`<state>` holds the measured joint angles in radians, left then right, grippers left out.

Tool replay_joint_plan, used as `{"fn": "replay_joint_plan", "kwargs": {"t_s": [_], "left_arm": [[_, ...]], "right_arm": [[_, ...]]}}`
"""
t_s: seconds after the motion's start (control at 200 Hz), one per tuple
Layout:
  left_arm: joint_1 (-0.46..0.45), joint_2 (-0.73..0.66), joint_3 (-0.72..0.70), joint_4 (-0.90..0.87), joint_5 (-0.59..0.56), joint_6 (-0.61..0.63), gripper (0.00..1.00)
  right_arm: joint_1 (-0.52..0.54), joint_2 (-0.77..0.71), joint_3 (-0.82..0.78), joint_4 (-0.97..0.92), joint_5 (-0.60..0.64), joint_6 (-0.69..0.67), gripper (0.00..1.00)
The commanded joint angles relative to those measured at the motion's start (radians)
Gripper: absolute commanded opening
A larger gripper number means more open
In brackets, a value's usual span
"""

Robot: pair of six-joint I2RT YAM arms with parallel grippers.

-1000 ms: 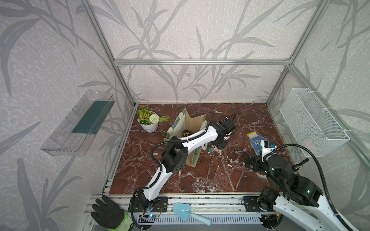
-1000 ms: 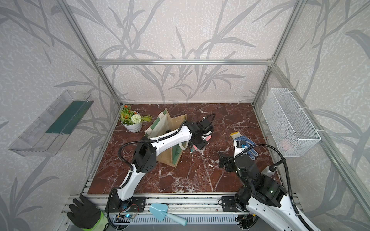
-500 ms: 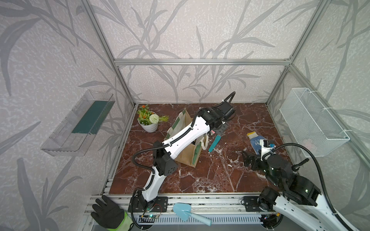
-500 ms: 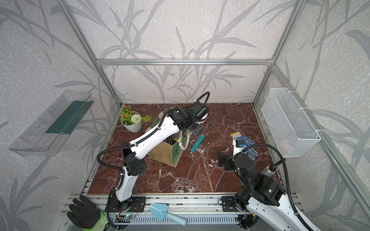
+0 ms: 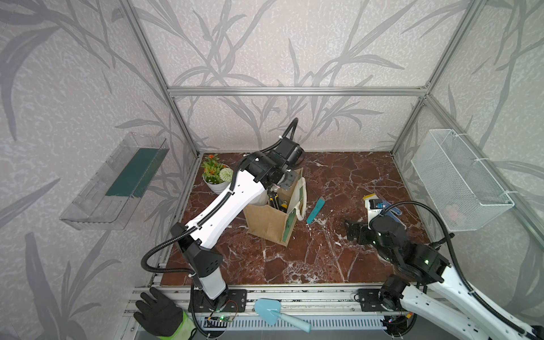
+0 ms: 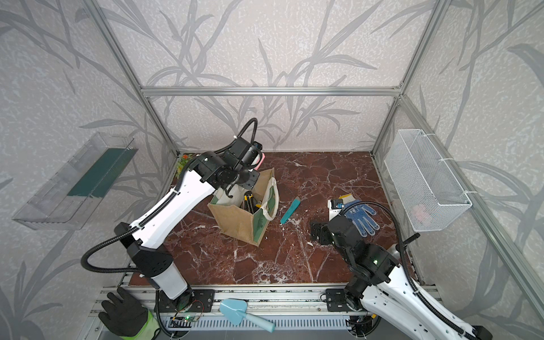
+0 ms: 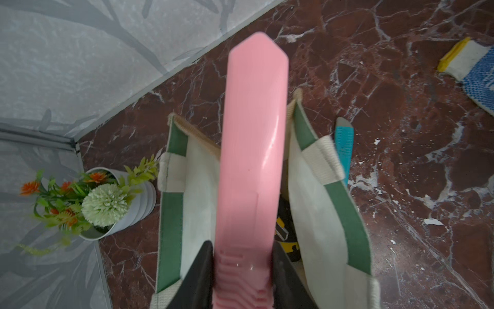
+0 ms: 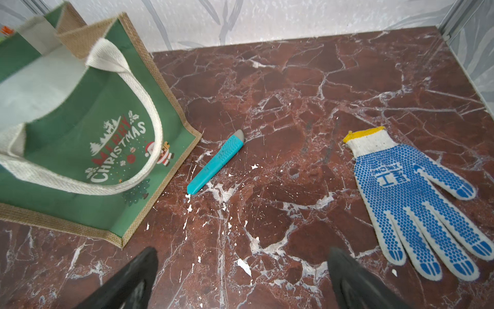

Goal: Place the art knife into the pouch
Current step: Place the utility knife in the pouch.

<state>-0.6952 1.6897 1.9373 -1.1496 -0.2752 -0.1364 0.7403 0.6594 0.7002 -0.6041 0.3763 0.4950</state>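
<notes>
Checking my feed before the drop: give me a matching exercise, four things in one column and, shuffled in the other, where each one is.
Things:
1. pink knife
2. teal knife
3. dotted glove
4. flower pot

Places:
A. lying on the table beside the bag
B. standing in the corner by the walls
C. clamped in the left pincer, above the open bag
D. flat on the table, well apart from the bag

Pairs: 1-C, 2-A, 3-D, 4-B
</notes>
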Motion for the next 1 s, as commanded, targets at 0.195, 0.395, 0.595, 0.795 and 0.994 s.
{"fn": "replay_joint_plan", "kwargs": {"t_s": [0.195, 0.395, 0.595, 0.795, 0.994], "left_arm": [[0.101, -0.049, -0.256, 0.162, 0.081, -0.056, 0.31], [0.095, -0.028, -0.216, 0.077, 0.113, -0.075, 0.77], [0.092, -0.174, -0.27, 0.102, 0.125, -0.073, 0.99], [0.093, -0.333, -0.373, 0.138, 0.108, -0.055, 0.99], [0.1, -0.48, -0.493, 0.165, 0.057, -0.047, 0.99]], "right_arm": [[-0.037, 0.262, 0.088, 0.055, -0.125, 0.056, 0.99], [-0.113, 0.424, 0.149, 0.087, -0.221, 0.086, 0.99], [-0.127, 0.624, 0.264, 0.087, -0.219, 0.093, 0.99], [-0.153, 0.875, 0.388, 0.084, -0.272, 0.1, 0.99], [-0.16, 1.096, 0.505, 0.087, -0.29, 0.126, 0.94]]}}
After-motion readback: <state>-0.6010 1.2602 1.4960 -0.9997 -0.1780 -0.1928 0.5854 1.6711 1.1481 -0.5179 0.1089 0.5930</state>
